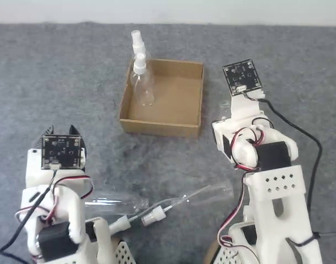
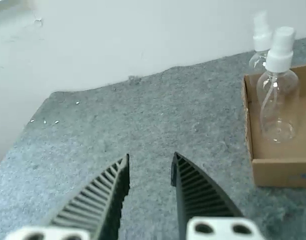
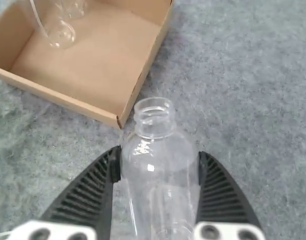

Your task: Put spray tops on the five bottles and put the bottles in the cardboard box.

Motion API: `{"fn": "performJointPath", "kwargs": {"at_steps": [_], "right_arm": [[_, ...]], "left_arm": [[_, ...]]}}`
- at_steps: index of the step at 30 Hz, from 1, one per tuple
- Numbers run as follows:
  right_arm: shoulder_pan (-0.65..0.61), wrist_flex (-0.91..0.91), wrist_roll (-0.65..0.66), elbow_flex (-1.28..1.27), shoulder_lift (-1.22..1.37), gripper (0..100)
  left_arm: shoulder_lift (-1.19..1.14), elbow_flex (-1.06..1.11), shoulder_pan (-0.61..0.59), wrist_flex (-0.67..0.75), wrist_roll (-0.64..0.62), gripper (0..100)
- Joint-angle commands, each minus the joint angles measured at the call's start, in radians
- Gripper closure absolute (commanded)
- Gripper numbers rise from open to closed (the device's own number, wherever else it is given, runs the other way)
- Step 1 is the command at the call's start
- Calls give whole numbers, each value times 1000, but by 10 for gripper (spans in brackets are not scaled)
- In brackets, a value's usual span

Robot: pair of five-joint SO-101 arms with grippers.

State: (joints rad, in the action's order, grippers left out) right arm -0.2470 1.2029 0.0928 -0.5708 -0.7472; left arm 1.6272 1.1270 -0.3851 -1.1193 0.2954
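Work is sitting partway: two capped bottles are standing in the cardboard box, upper centre; right end effector is clamping an uncapped bottle nearby; left end effector is gaping, empty.

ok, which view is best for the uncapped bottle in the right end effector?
Right wrist view: the uncapped bottle sits gripped in the right end effector, with its open neck clear. The high view catches just a sliver of it. The left wrist view faces the cardboard box instead.

Lab bench: grey felt mat, white wall
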Motion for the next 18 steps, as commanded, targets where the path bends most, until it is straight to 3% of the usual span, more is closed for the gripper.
{"fn": "performJointPath", "kwargs": {"at_steps": [1,13,18], "right_arm": [[5,-45,-9,0,-35,908],[8,-45,-9,-3,-35,908],[12,-42,-9,-3,-35,908]], "left_arm": [[-6,-64,3,-66,40,848],[-8,-70,-3,-199,58,815],[-84,-166,2,-270,92,815]]}}
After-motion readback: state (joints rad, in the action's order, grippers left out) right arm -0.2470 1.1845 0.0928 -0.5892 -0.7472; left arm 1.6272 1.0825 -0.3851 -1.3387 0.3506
